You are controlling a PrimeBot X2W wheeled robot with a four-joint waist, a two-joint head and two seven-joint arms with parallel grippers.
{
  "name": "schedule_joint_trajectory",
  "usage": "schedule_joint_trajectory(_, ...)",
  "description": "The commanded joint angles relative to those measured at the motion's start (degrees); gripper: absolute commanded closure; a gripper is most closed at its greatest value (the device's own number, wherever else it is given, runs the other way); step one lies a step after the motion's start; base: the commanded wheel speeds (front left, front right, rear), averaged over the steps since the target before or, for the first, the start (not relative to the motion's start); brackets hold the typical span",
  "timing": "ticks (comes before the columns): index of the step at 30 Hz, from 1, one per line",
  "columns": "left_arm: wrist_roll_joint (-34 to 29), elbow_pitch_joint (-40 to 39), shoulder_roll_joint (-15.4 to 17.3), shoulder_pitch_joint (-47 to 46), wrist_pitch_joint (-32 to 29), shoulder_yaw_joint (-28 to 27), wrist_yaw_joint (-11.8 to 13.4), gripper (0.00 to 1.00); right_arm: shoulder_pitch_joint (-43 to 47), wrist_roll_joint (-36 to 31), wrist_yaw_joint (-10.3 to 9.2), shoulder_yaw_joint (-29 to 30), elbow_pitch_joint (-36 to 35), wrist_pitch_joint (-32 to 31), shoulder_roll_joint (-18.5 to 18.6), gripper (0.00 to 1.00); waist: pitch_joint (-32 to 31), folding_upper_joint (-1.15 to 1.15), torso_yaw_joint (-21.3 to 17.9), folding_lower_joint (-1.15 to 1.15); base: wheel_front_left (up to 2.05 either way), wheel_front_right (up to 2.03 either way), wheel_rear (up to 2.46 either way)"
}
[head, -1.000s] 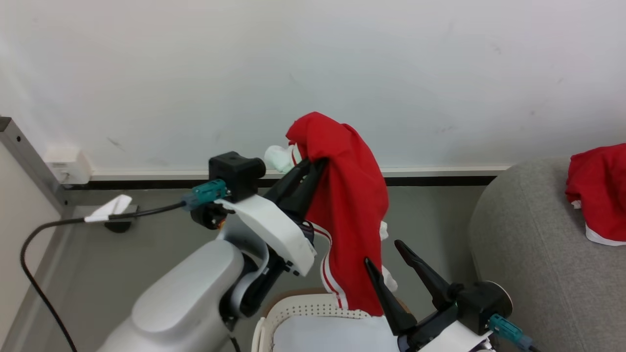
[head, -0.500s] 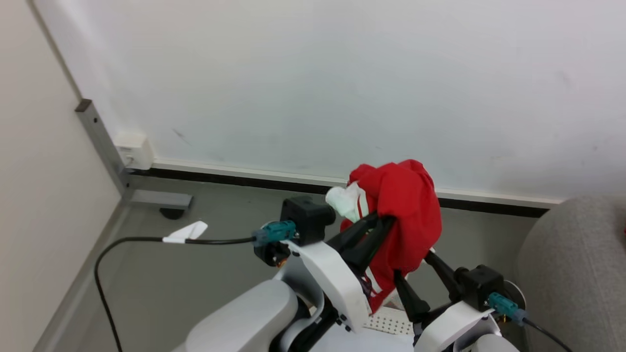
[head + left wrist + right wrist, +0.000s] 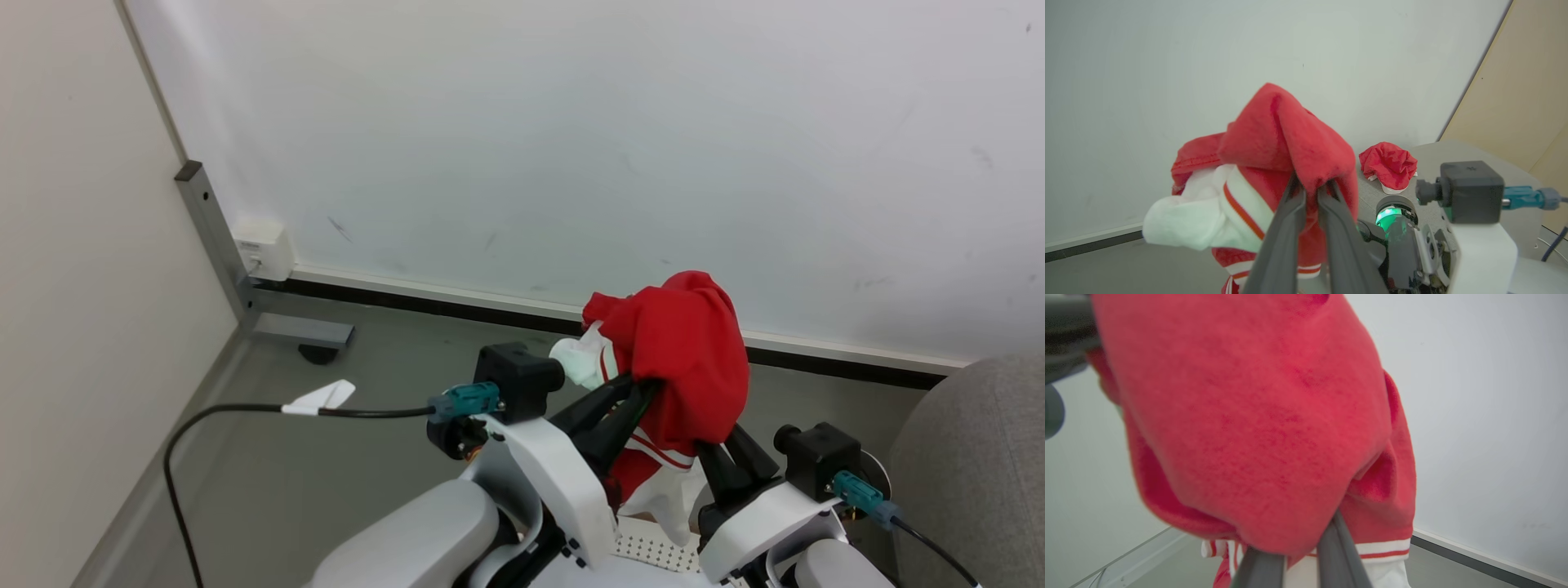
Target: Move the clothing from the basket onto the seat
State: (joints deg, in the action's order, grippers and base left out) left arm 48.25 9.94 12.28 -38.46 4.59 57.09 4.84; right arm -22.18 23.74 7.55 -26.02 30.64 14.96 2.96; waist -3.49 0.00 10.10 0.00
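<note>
The clothing [image 3: 682, 355] is a bright red garment with white panels and striped hems, held bunched up in the air above the basket [image 3: 645, 541], of which a strip of perforated white wall shows. My left gripper [image 3: 641, 385] is shut on a fold near the top of the clothing [image 3: 1290, 134], its fingers [image 3: 1286, 228] pressed together. My right gripper [image 3: 722, 441] reaches in from below, and its fingers [image 3: 1341, 547] are shut on the red cloth [image 3: 1257, 416], their tips buried in it. The seat [image 3: 971, 474] is a grey sofa at the right edge.
A second red garment [image 3: 1390, 163] lies on the sofa [image 3: 1437, 153]. A black cable with a white tag [image 3: 318, 398] crosses the grey floor on the left. A metal post [image 3: 214, 233] and a wall socket [image 3: 263, 249] stand in the corner, with the white wall close behind.
The head camera has turned, shifting the whole picture. The right gripper, open below the hanging garment, has moved and shut on it. The clothing is now bunched between both grippers.
</note>
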Motion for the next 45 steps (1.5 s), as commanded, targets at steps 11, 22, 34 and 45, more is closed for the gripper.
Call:
schedule_joint_trajectory(11, 0.9, 1.7, 1.0, 0.7, 1.6, -0.7, -0.1, 1.0, 1.1, 0.5, -0.13, -0.3, -1.9, 0.2, 0.9, 1.0, 0.4, 0.0, -1.2, 0.0, 0.0, 0.0, 0.0)
schedule_joint_trajectory(22, 0.9, 1.9, 1.4, 0.9, 2.3, -0.7, -0.1, 0.7, 1.7, 0.4, -0.13, 1.7, -4.5, 0.2, 2.0, 1.0, 1.1, 0.0, -3.7, 0.0, 0.0, 0.0, 0.0)
schedule_joint_trajectory(34, -0.2, 1.5, 3.0, 1.6, 3.9, -1.0, 0.6, 0.0, 1.0, -0.8, -0.13, 6.2, -7.2, 0.2, 3.3, 1.0, 2.3, 0.0, -10.9, 0.0, 0.0, 0.0, 0.0)
schedule_joint_trajectory(45, -1.7, 0.9, 4.9, 2.9, 6.4, -1.0, 1.1, 0.0, 1.9, -2.4, -0.13, 12.6, -10.5, 0.0, 5.8, 1.0, 4.3, 0.0, -20.5, 0.0, 0.0, 0.0, 0.0)
